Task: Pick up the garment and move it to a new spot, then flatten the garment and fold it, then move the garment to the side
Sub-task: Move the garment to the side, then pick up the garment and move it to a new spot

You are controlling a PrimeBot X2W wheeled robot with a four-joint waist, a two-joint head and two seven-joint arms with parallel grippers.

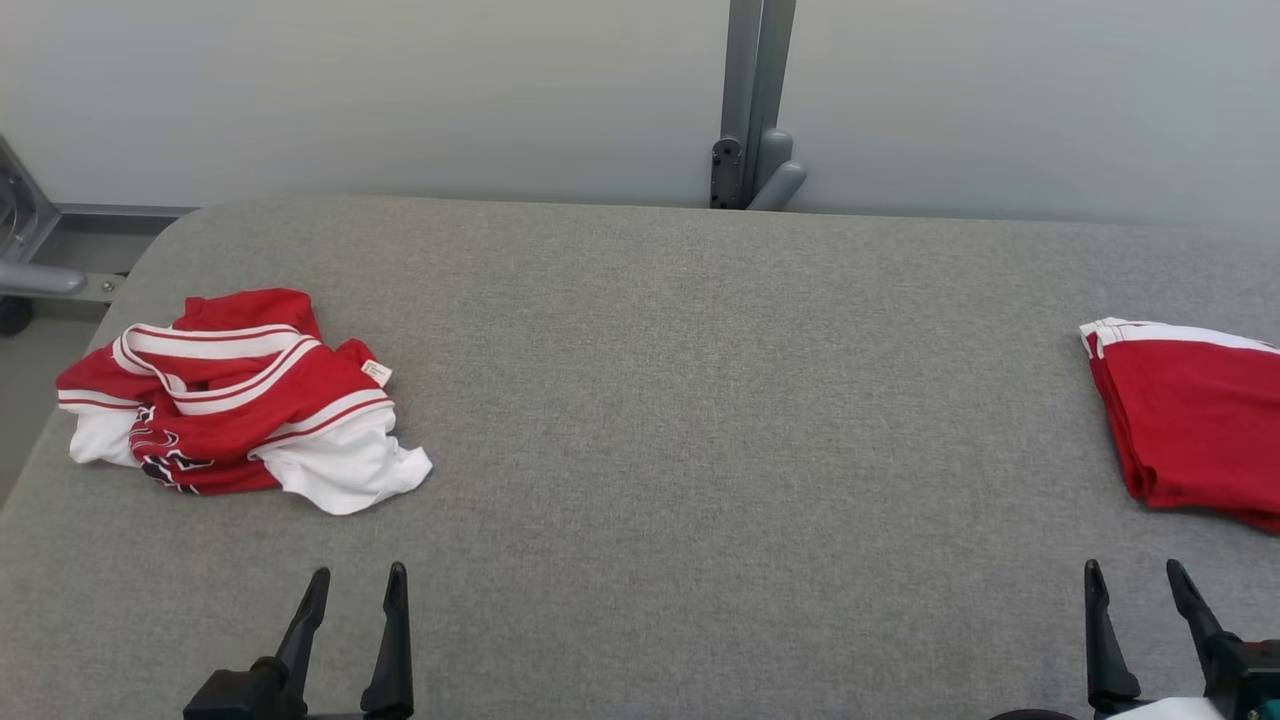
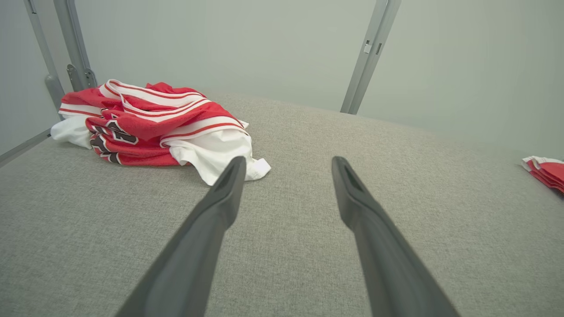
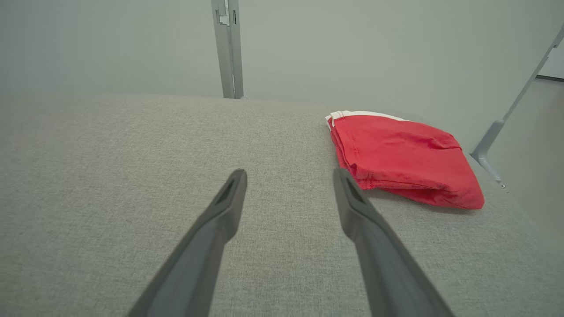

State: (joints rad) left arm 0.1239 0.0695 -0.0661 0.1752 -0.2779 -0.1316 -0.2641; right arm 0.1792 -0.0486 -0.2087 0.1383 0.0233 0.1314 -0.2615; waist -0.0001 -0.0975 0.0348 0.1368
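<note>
A crumpled red and white garment [image 1: 235, 400] with striped trim lies in a heap at the left of the grey table [image 1: 700, 420]; the left wrist view shows the garment [image 2: 154, 125] up and to the left of the fingers. My left gripper [image 1: 358, 575] hovers open near the front edge, just short of the heap, nothing between its fingers; it is the open left gripper [image 2: 288, 165] in its own view. My right gripper [image 1: 1135, 570] is open at the front right, also seen as the right gripper [image 3: 290, 176], empty.
A folded red garment with a white band [image 1: 1190, 425] lies at the table's right edge, seen too as the folded garment [image 3: 403, 156]. A grey post [image 1: 755, 100] stands behind the table against a pale wall. A metal frame [image 1: 30, 250] flanks the left corner.
</note>
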